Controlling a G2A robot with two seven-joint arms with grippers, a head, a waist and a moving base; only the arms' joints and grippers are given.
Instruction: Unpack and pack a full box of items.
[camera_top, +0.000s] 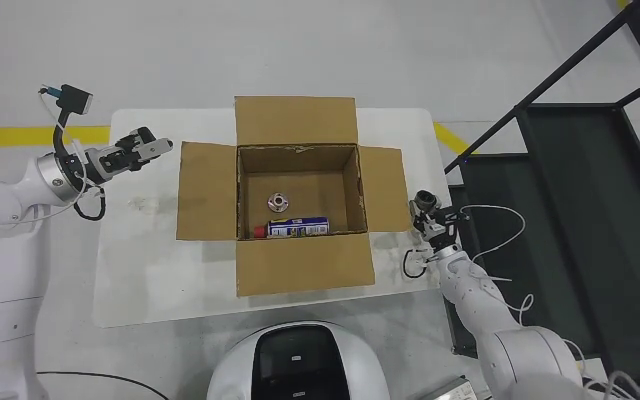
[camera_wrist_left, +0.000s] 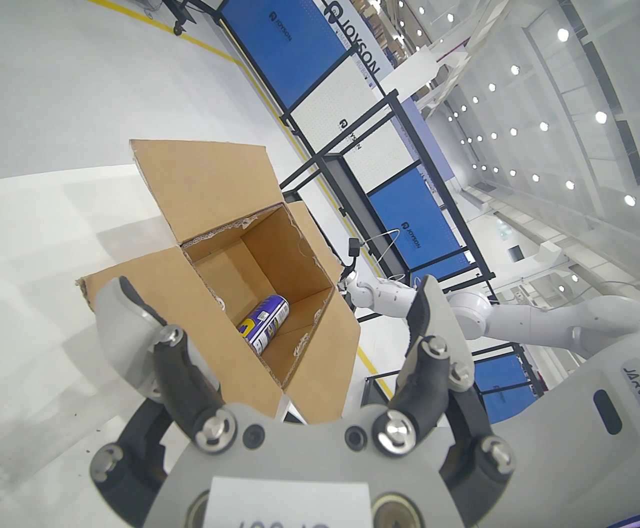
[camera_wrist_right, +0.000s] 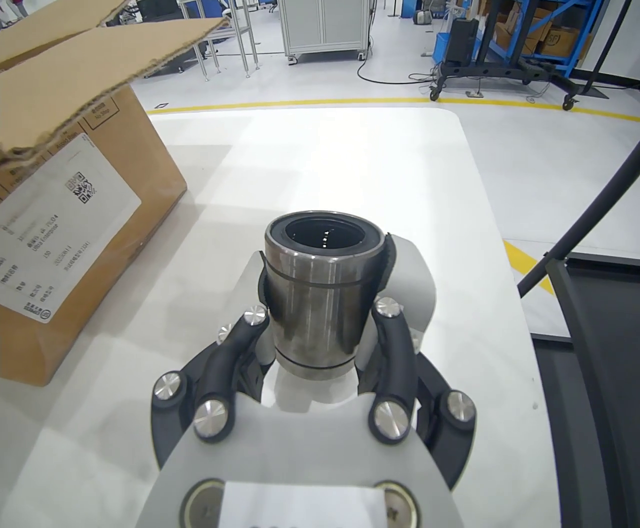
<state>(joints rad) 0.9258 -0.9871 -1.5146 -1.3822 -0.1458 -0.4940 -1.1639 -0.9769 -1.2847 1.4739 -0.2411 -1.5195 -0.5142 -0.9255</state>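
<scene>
Where the box is set: the cardboard box is placed at the middle of the white table with all four flaps folded outward. Ragged, torn edges are seen on the corrugated flaps, and a white printed label is stuck to one outer wall.
Inside the box: a blue and white spray can is laid on its side against the wall nearest the robot. A small round metal part is seen on the floor just beyond it, too small for its form to be made out.
right gripper: the fingers are closed on a metal cylinder, which is held over the table's right margin, beside the box and apart from it.
Cylinder surface: smooth, shiny and hollow, with a dark inner ring at the open end and thin grooves near both ends. Its sides are partly hidden by the fingers, and contact with the tabletop cannot be judged.
left gripper: it is held over the table's left part, near the left flap. The jaws are spread wide and nothing is held between them.
</scene>
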